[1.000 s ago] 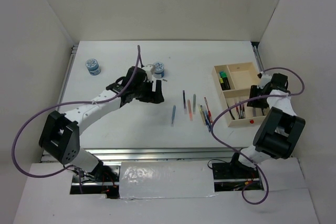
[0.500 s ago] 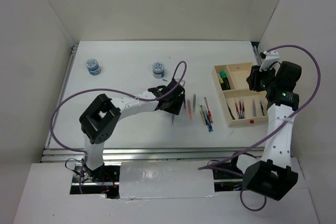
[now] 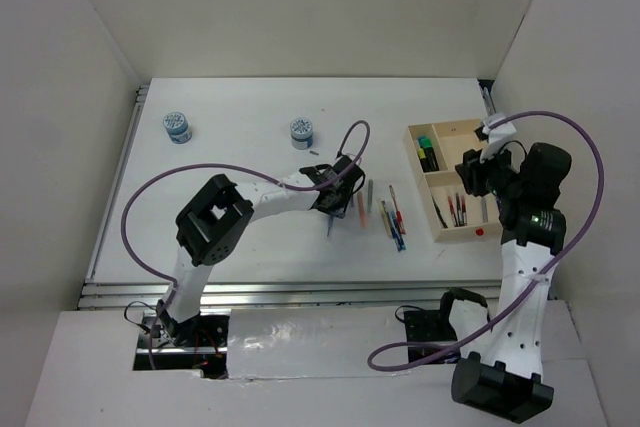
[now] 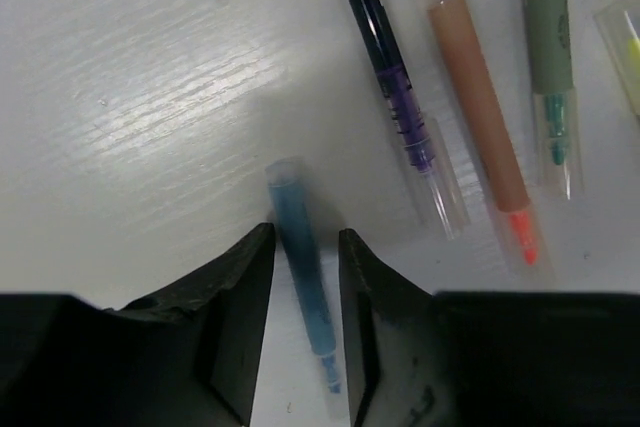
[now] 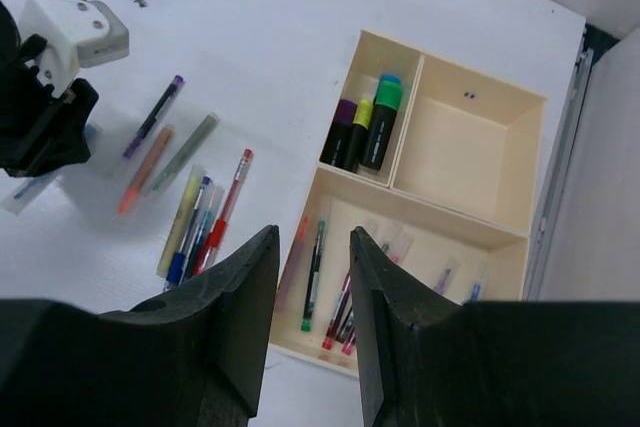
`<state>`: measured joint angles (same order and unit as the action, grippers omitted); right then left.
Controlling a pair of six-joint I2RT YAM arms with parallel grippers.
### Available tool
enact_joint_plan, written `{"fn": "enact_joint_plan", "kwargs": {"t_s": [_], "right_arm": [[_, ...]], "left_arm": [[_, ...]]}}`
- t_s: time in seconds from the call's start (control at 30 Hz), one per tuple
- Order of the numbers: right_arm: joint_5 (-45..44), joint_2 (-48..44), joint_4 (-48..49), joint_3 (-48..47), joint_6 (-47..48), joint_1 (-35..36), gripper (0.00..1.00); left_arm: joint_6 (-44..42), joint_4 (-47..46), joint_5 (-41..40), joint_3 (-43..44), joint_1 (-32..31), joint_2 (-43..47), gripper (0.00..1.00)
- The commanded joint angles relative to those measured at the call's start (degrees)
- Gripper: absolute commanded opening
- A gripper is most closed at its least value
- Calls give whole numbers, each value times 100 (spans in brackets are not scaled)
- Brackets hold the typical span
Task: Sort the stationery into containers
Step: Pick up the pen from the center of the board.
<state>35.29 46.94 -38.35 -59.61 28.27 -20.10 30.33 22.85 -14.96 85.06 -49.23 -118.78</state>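
Far to my left, two small round blue-white pots stand on the white table point(image 3: 240, 242), well apart: one pot point(image 3: 178, 126) near the left edge, the other pot point(image 3: 301, 133) closer to the middle.

Next comes my left gripper point(image 4: 305, 235), low over the table. Its fingers point(image 4: 240, 297) straddle a blue pen point(image 4: 295, 207) that lies flat. The hand is not clenched on it yet: a sliver of table shows between the pen and each finger.

Just right of that, three more pens lie side by side on the table, near one another but apart: a dark purple pen point(image 4: 385, 77), an orange pen point(image 4: 480, 117) and a grey-green pen point(image 4: 547, 47). Beyond them is a tight cluster with a yellow pen point(image 5: 182, 222), a blue-tipped pen point(image 5: 195, 242) and a red pen point(image 5: 228, 207).

Then the pale wooden tray point(image 5: 470, 147). Its narrow compartment holds stubby highlighters point(image 5: 365, 132) packed together, purple, yellow and green. Its long compartment holds several thin pens point(image 5: 314, 267), red ones among them.

My right gripper point(image 5: 313, 242) hovers high above the tray's long compartment, fingers parted, grasping nothing.
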Motion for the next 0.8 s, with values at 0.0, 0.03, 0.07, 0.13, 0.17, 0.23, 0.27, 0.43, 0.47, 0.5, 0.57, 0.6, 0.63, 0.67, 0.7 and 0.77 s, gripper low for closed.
{"fn": "enact_joint_plan", "kwargs": {"t_s": [0.0,0.03,0.07,0.13,0.17,0.23,0.27,0.43,0.47,0.5,0.57,0.6,0.63,0.67,0.7,0.77], "right_arm": [[408,-245,-103,46,398,50,41],[487,-290,-59,107,581,58,39],[592,-404,-33,212,687,59,38],[742,-518,-85,301,1090,59,36],[812,-623,-103,362,1215,67,36],[1111,-747,-155,415,1539,76,37],[1216,-869,-208,442,1689,94,38],[1691,-1300,-471,626,2733,611,66],[1727,-1467,-498,722,2893,751,68],[1762,-1538,-533,767,3234,1031,70],[1771,-1713,-569,942,3535,1384,73],[1719,-1732,-577,986,3727,1838,72],[1614,-1741,-647,1004,3930,2182,71],[1482,-1697,-665,1031,3984,2542,70],[1342,-1679,-543,1040,3976,2894,67],[684,-1574,-315,1162,3958,4141,64]], "left_arm": [[43,97,10,73,-25,-136,43],[52,88,63,20,-16,-154,39],[96,79,142,2,-16,-154,36],[123,35,291,-94,10,-145,28],[131,18,440,-121,36,-128,25],[140,-26,608,-226,106,30,19],[149,-44,722,-270,203,126,16],[394,-675,2941,-1051,958,1285,5],[726,-1199,3564,-1227,1351,1644,4],[981,-1552,4858,-1655,1511,1830,3],[1822,-2552,5860,-2018,1915,2129,3],[2036,-2740,6195,-2219,1970,2227,2],[2204,-2881,6651,-2282,2014,2315,1],[2467,-2961,6786,-2335,2049,2455,1],[2635,-3171,6926,-2423,2041,2535,1],[3127,-3479,7278,-2616,2006,2684,0]]}}
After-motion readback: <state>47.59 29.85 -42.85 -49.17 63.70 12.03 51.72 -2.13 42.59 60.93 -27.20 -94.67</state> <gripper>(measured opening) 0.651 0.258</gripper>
